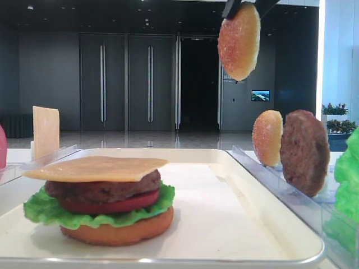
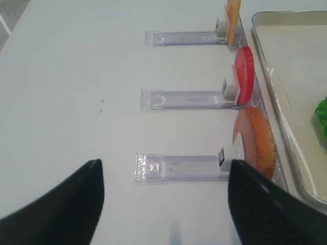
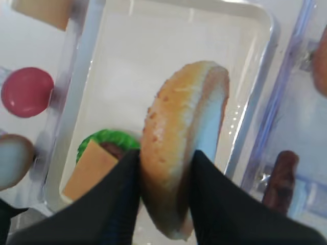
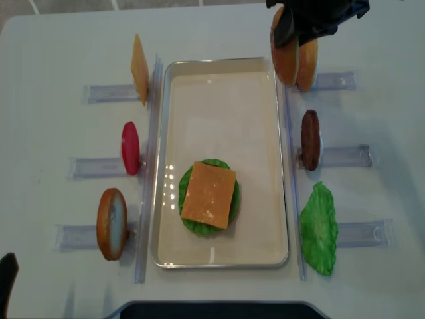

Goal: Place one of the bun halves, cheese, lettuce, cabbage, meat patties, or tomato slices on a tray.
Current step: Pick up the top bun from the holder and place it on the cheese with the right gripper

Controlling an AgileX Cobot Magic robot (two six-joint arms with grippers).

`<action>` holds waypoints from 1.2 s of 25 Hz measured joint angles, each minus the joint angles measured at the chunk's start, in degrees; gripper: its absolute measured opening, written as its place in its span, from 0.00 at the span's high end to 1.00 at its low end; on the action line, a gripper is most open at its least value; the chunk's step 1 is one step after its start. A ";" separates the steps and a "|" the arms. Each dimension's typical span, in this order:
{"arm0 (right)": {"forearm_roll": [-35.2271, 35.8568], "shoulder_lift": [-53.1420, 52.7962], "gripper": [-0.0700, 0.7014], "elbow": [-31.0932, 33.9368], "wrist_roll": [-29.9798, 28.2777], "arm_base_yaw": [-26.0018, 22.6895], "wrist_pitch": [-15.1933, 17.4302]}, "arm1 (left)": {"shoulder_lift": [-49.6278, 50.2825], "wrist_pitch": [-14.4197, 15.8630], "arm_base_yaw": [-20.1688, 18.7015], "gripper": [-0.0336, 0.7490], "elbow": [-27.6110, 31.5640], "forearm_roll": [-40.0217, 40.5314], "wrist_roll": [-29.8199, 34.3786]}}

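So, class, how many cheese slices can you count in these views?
2: one cheese slice tops the burger stack on the tray; the other cheese slice stands upright in the rack left of it. Others may be hidden.

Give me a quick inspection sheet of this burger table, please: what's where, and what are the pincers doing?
Surface: white table.
Job's things: tray holds a stack of bun base, lettuce, tomato, patty, cheese; domed bun half held in the air.
Clutter: clear racks with spare cheese, tomato, buns, patty; a loose lettuce leaf.
Grippers: right pincer shut on the bun half; left pincer open, empty.
Cables: nothing seen.
Surroundings: dark hall with doors.
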 joint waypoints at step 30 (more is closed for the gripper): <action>71.93 2.66 0.60 37.81 -61.89 10.40 -5.37 | 0.00 0.00 0.00 0.22 0.00 0.00 0.00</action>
